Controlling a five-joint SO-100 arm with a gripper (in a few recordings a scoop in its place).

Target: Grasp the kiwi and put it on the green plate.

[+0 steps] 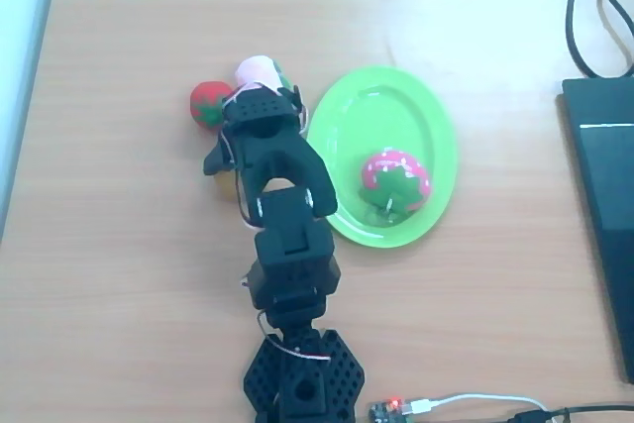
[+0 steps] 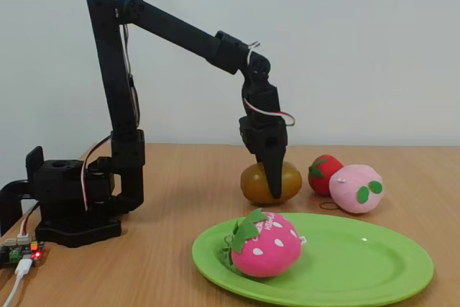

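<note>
Black arm reaches out from its base (image 2: pixel 72 206) and points the gripper (image 2: pixel 275 177) straight down onto the kiwi (image 2: pixel 270 182). In the fixed view one dark finger (image 2: pixel 274 170) runs down the front face of the kiwi, tip near the tabletop, and touches the fruit. The other finger is hidden behind the fruit, but the jaws are wide open; whether the hold is firm cannot be read. The kiwi sits on the wooden table (image 2: pixel 172 264), not lifted. In the overhead view the gripper (image 1: pixel 238 170) covers almost all of the kiwi (image 1: pixel 226 183), which shows as a sliver of yellow-brown at the wrist's left edge.

Just right of the jaws in the fixed view: red plush tomato (image 2: pixel 325 174), then pink plush peach (image 2: pixel 357 188), the two touching or nearly so (overhead view puts them beyond the jaws, tomato (image 1: pixel 208 104), peach (image 1: pixel 258 72)).

Green plate (image 2: pixel 359 264) lies in front of the jaws in the fixed view, apart from the kiwi; in the overhead view the green plate (image 1: pixel 436 126) is right of the jaws. On it rests a pink plush strawberry (image 2: pixel 264 244) with white dots and green leaves.
</note>
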